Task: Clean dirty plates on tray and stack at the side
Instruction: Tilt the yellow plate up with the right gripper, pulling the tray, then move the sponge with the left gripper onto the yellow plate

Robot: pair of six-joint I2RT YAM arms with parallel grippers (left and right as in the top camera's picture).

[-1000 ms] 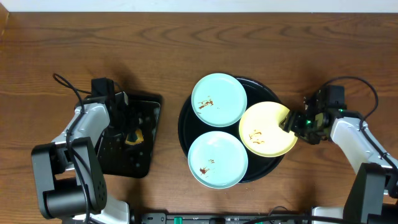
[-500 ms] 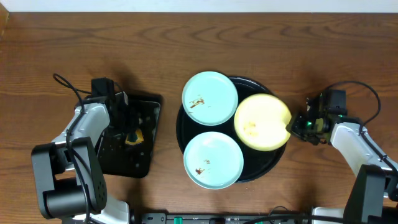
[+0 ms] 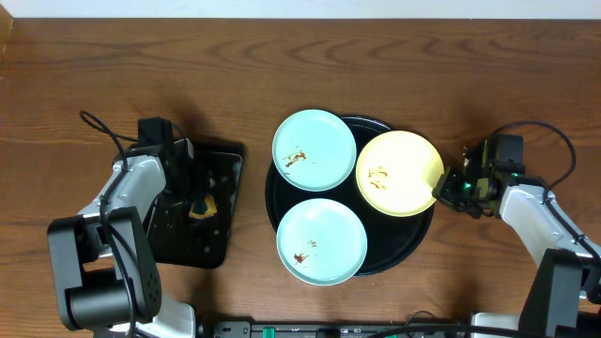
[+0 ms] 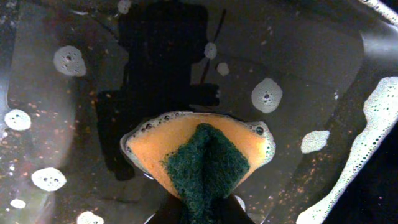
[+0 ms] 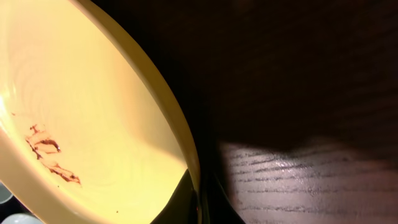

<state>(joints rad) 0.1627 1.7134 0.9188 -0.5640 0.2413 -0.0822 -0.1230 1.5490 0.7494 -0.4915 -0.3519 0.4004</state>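
- The right hand [image 3: 449,187] pinches the yellow plate [image 3: 399,174] by its right rim, at the round black tray's [image 3: 399,255] right edge.
- The left hand [image 3: 194,195] clamps a sponge [image 4: 199,155] over the soapy rectangular tray [image 3: 222,237].

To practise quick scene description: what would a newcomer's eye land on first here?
Three smeared plates crowd the round black tray at centre: the far turquoise plate, the near turquoise plate and the yellow plate, whose right rim the right gripper pinches. At left, the left gripper holds an orange-green sponge in a foamy rectangular tray.
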